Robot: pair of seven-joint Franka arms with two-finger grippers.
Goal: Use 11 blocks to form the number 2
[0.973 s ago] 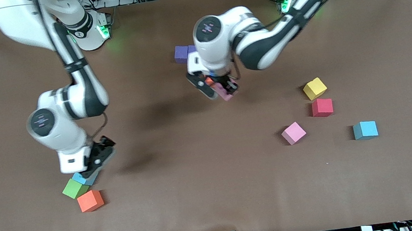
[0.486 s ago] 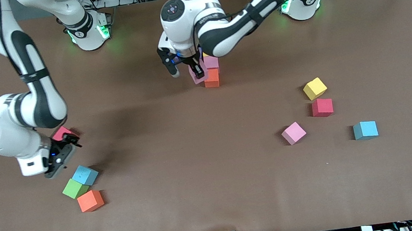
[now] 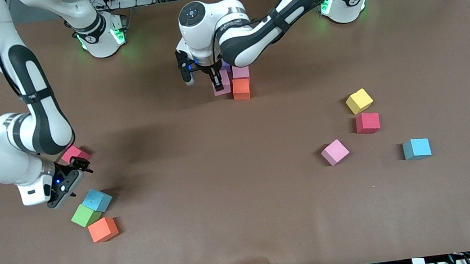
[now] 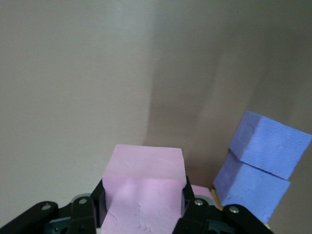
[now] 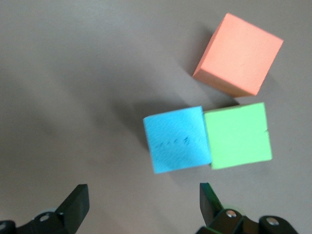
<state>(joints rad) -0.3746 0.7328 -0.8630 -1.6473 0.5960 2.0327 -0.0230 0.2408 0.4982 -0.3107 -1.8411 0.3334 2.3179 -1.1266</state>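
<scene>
Brown table (image 3: 247, 221) carries scattered blocks and a started number 2 (image 3: 237, 81) near the bases. Left gripper (image 3: 215, 81) clamps a pink block (image 4: 144, 195), lowering it beside the orange block (image 3: 241, 89); next: seat flush, release. Right gripper (image 5: 141, 204), jaws wide, hovers over the blue block (image 5: 177, 138), apparently next.

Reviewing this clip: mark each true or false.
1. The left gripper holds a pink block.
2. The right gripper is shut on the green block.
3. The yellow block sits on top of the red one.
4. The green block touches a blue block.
1. True: the left gripper is shut on a pink block.
2. False: the right gripper is open, above the green block.
3. False: the yellow block lies on the table beside the red block.
4. True: it touches the blue block.
</scene>
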